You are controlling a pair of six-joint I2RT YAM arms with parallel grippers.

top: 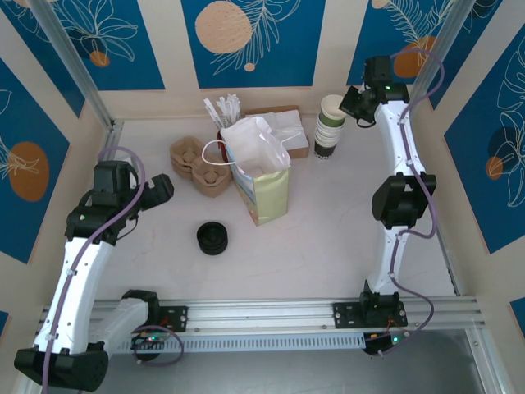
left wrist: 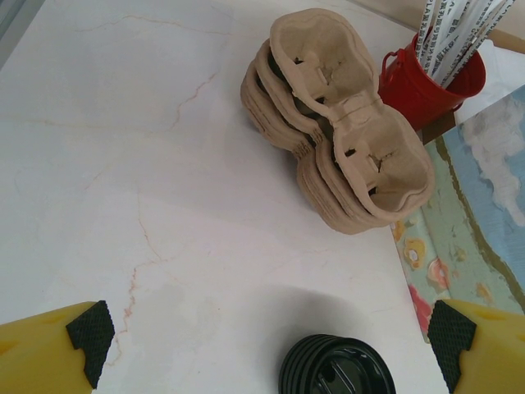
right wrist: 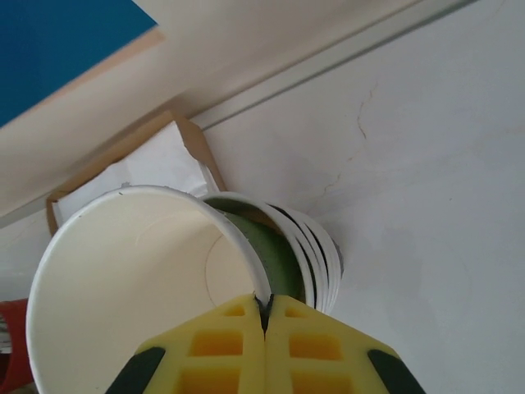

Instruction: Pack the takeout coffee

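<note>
The takeout coffee cup (right wrist: 139, 271), green with a cream inside and no lid, sits tilted on top of the stack of like cups (right wrist: 316, 254). My right gripper (right wrist: 264, 308) is shut on its rim wall, one finger inside the cup and one outside. In the top view the right gripper (top: 351, 103) hangs at the back right over the cup (top: 332, 107) and the stack (top: 326, 138). My left gripper (top: 160, 193) stands open at the left with nothing between its fingers (left wrist: 90, 328), well above the table near the pile of black lids (left wrist: 336, 369).
A white and patterned paper bag (top: 261, 168) stands open mid-table. Stacked cardboard cup carriers (top: 197, 168) lie left of it, with a red bucket of straws (top: 223, 111) behind. A brown box of napkins (top: 287, 131) sits beside the cup stack. Black lids (top: 213, 238) lie in front.
</note>
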